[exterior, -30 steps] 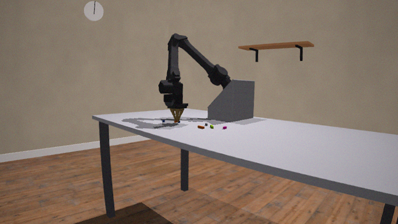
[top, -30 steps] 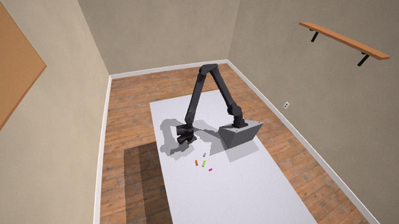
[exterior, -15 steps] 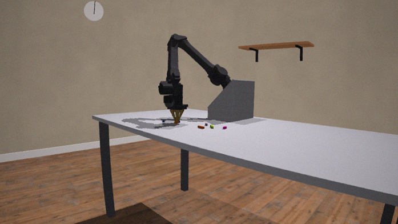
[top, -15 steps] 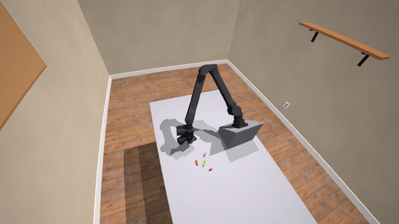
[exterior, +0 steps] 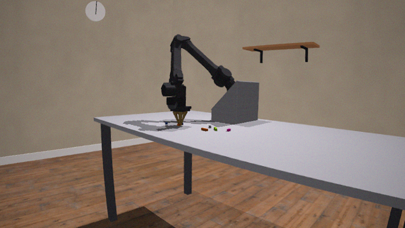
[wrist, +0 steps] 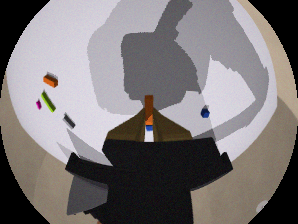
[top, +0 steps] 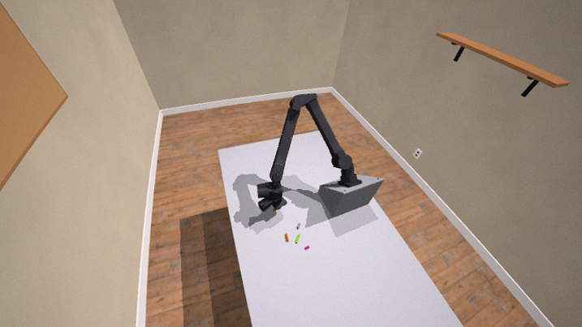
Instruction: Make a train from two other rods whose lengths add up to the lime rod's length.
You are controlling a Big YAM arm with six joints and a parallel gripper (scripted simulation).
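My pincer [wrist: 149, 124] is clamped on a short orange rod [wrist: 149, 104], low over the white bench [exterior: 290, 149]. A tiny blue rod [wrist: 205, 112] lies just beside it. Well apart from the pincer lie another orange rod [top: 286, 236], the lime rod [top: 297, 238], a grey rod [top: 298, 225] and a magenta rod [top: 307, 247]. The train is made, I judge; letting go remains.
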